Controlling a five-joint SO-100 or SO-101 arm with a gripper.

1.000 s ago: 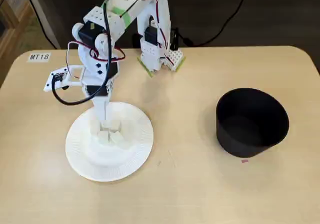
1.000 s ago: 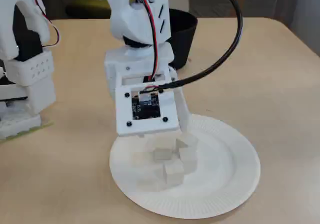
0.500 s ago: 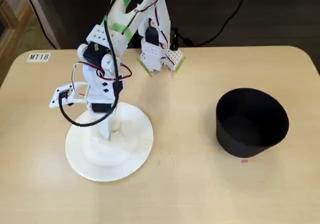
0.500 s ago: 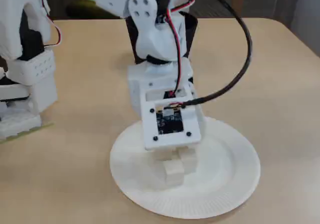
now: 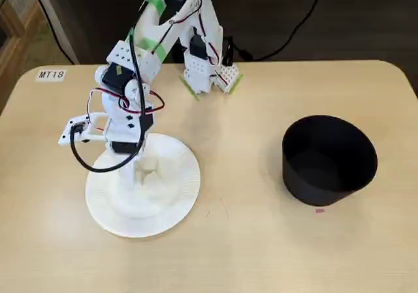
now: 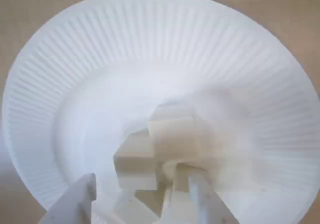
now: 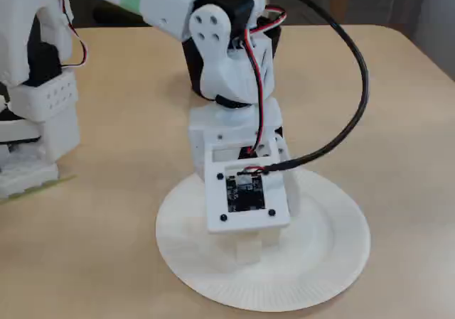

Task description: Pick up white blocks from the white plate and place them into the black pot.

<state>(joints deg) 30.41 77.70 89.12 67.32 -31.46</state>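
On white plate (image 6: 75, 59): open pincer (image 6: 145, 196) straddles white blocks (image 6: 170, 134), fingers touching pile.

My wrist view cuts off the gripper (image 6: 142, 199) at the bottom edge, so I see only its two finger tips. The white blocks (image 6: 172, 134) beside them are blurred on their right side. In a fixed view, the camera mount (image 7: 245, 195) hides most of the blocks. I cannot see the inside floor of the black pot (image 5: 330, 159).
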